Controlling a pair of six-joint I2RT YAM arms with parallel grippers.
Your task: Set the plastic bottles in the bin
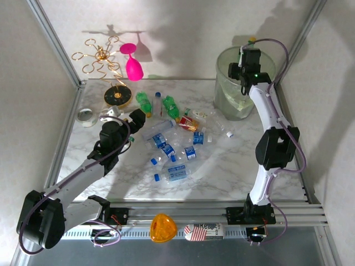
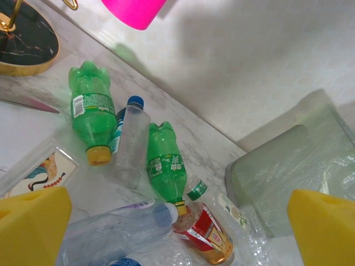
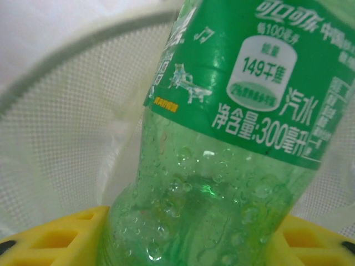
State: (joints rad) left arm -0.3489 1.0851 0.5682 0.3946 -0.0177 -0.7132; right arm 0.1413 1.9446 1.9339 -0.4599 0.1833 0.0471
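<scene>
Green bottle [image 3: 222, 138] pinched in the right hand [image 3: 188, 244] (left hand [image 2: 177, 227] spread) may hit the rim of the bin [image 1: 224, 100] if dropped crooked.

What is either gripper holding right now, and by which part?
The right gripper holds a green plastic bottle, clamped on its bare body below the label, over the round pale-green bin. The left gripper is open, holding nothing.

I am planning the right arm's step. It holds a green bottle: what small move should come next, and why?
Probably open the right gripper: its green bottle hangs over the bin, whose lined wall lies behind it, so it should drop inside.
</scene>
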